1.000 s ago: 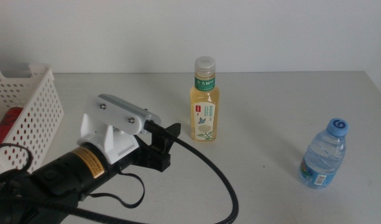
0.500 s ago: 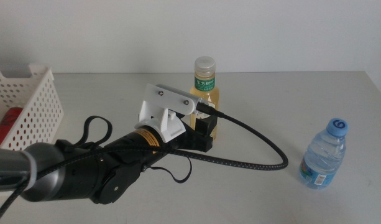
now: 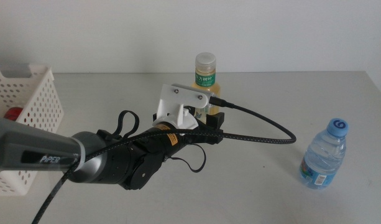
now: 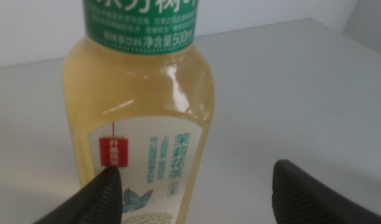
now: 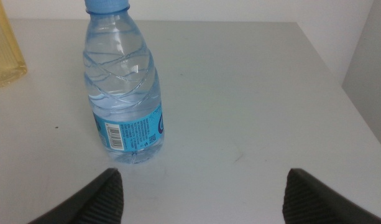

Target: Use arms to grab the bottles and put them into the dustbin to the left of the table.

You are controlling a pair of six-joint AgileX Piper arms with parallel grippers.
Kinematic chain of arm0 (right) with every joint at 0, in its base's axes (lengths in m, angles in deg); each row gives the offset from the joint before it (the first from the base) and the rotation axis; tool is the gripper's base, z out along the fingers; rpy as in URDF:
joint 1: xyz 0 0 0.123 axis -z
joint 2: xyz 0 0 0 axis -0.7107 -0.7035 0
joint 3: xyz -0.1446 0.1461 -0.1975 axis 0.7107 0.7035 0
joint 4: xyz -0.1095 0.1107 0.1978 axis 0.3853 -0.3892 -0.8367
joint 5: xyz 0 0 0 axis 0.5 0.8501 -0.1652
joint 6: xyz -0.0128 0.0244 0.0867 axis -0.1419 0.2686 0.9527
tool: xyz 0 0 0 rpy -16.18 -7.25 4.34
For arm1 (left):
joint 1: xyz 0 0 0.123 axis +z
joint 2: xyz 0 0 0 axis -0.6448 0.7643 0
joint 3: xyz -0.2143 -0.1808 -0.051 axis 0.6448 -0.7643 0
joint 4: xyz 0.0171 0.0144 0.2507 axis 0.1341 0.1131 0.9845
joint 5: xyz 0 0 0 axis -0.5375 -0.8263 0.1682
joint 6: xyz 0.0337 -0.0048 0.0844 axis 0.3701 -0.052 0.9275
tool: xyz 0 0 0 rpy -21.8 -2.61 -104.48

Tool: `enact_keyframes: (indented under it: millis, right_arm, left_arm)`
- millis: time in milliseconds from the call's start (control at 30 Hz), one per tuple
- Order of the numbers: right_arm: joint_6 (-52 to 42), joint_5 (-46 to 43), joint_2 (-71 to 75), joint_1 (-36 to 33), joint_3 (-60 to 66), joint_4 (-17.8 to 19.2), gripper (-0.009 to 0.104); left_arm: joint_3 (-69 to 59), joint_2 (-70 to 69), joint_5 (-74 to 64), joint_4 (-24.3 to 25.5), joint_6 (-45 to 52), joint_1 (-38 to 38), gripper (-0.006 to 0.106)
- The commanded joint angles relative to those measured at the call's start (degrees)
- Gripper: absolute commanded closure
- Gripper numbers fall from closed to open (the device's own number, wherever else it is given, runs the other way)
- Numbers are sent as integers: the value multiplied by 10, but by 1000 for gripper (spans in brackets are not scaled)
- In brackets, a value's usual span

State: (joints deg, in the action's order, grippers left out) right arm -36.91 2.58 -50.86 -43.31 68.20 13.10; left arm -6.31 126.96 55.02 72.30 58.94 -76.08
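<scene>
While the left gripper (image 3: 210,118) sat right up against the tea bottle (image 3: 205,79), the left wrist view showed its jaws spread apart, bottle body (image 4: 140,118) in front of one jaw tip and mostly off to that side, not pinched. Bottle stood upright near the middle of the table's (image 3: 289,99) far edge. Green label read "500ml" after Chinese characters; lower white panel carried vertical Chinese text, a small red tag and a leaf graphic. Grey cap visible in the middle view. Left arm housing read "PIPER" in white; yellow sticker on the wrist, text too small to read.

Water bottle (image 3: 325,155) stood upright near the table's right edge, well apart from the tea bottle. Right wrist view showed its blue label with a barcode (image 5: 129,132); other print unreadable. Right gripper (image 5: 202,193) hung near it with jaws wide, nothing between them.

Dustbin (image 3: 28,118) sat at the table's left edge, something red (image 3: 13,113) showing through its holes.

Versus 1.0 s ago: left gripper had moved from well short of the tea bottle, near the table's middle, up to the bottle itself. Tea bottle had shifted slightly back; water bottle and dustbin hadn't shifted.
</scene>
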Motion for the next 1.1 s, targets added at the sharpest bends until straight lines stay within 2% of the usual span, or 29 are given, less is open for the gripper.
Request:
enact_keyframes:
  millis: [0,333,433,567,1067]
  right_arm:
    - [-3,-41,12,0,-5,3,30]
    - [-3,-41,12,0,-5,3,30]
    - [-3,-41,12,0,-5,3,30]
    - [-3,-41,12,0,-5,3,30]
    - [-3,-41,12,0,-5,3,30]
  left_arm:
    - [19,-22,52,-14,-6,1,22]
    - [16,-35,28,-51,51,1,21]
    - [16,-47,20,-66,77,1,18]
    - [16,-53,33,-66,103,1,7]
    - [21,-34,73,-49,79,25,7]
